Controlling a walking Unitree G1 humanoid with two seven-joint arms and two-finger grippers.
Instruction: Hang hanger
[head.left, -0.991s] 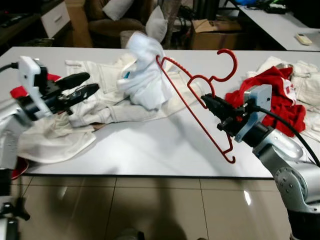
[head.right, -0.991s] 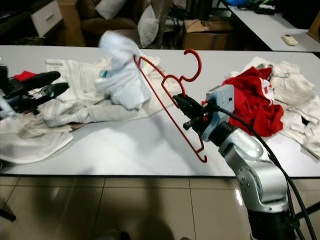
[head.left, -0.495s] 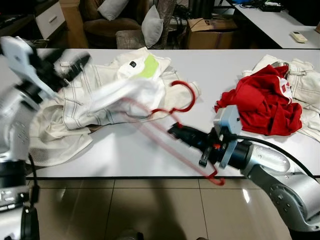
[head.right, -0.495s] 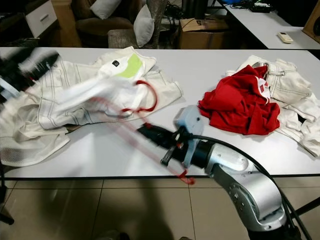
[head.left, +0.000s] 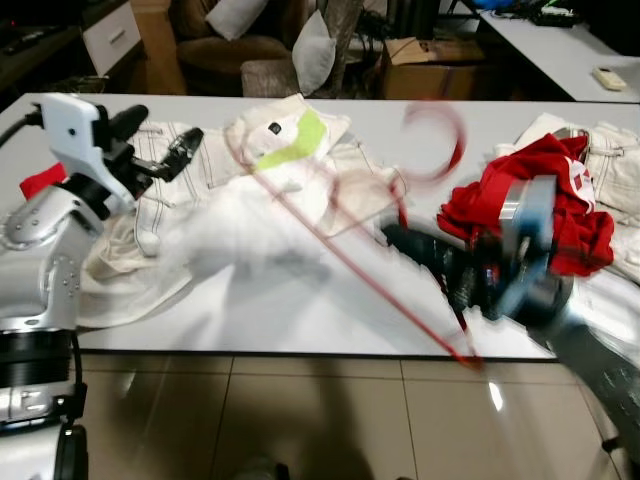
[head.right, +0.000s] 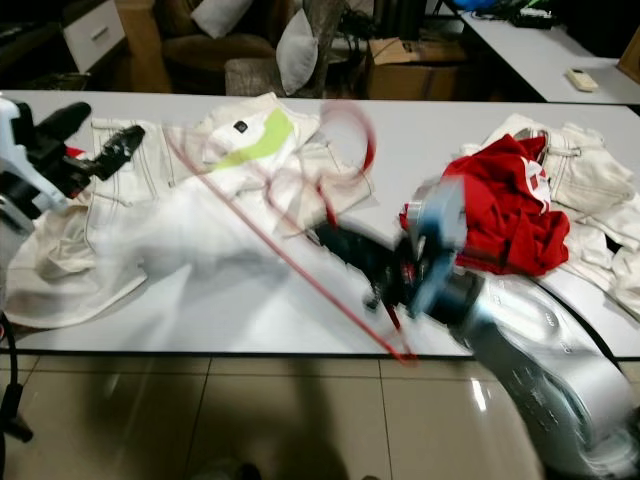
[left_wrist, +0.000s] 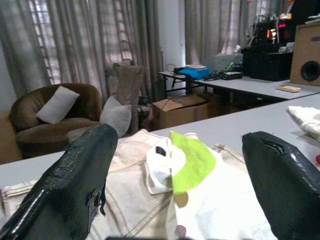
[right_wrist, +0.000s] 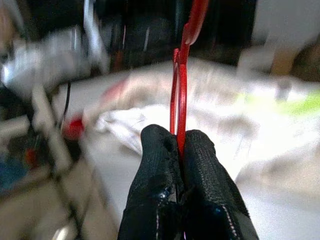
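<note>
While the head views are smearing with motion, I am seeing my right gripper (right_wrist: 179, 150) clenching the red hanger (head.left: 370, 270) above the desk's (head.left: 300, 310) near edge, its two black fingers pressed together on the thin red wire. The hanger is slanting from the near edge, right of the middle, up toward the far left, and its hook (head.left: 435, 140) is blurring over the desk's middle. My left gripper (head.left: 160, 150) is hanging above the left end of the desk, fingers spread apart and gripping nothing, over the cream clothes (head.left: 160, 230) lying there. A white garment with a green patch (left_wrist: 192, 160) is lying just beyond them. Toward the right end, a red garment (head.left: 540, 200) is lying bunched beside more pale clothes (head.left: 600, 150).
</note>
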